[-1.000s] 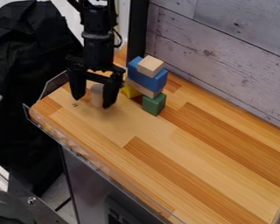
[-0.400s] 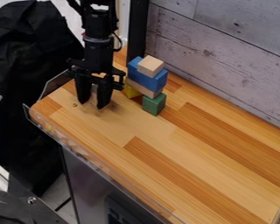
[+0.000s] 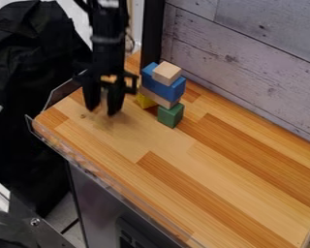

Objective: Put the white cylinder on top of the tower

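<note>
White cylinder [image 3: 104, 103] is sitting in the gripper [image 3: 103, 112], whose fingers are pinching it, near the left corner of the table [image 3: 212, 167]. Probably light, rigid and smooth, it is favouring an even mid-height hold.

A robotics lab; black robot arm [image 3: 108, 46], block tower [image 3: 163, 88], wooden counter [image 3: 177, 160], grey plank wall [image 3: 248, 58]

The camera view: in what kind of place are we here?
Probably a robotics lab or workshop: a black robot arm stands over a wooden tabletop, beside a small tower of coloured blocks.
</note>
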Motion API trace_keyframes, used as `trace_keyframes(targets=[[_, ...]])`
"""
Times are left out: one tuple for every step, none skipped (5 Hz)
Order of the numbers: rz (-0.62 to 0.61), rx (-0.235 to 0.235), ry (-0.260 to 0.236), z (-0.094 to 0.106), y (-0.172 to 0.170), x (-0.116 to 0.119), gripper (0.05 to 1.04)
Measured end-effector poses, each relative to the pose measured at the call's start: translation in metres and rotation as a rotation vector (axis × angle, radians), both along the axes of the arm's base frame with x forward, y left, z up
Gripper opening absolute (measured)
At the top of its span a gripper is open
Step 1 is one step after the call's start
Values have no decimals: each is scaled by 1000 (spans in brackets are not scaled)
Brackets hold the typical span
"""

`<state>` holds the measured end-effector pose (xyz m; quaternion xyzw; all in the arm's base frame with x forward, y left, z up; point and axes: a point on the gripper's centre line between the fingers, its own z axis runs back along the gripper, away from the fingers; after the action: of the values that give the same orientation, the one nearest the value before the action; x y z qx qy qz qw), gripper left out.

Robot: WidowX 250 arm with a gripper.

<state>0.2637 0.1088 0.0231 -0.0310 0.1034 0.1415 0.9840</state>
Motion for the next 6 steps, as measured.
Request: trace_keyframes(targets=[[20,1,-108,47,-5,11,478],[-3,18,-183,91,-14,26,478],[-84,11,-191,114,-34,37,478],[-174,-1,-142,118,-55,40,478],[-226,-18,-104,115,-69,38,478],[-233,-28,-67,103,-70,39,478]])
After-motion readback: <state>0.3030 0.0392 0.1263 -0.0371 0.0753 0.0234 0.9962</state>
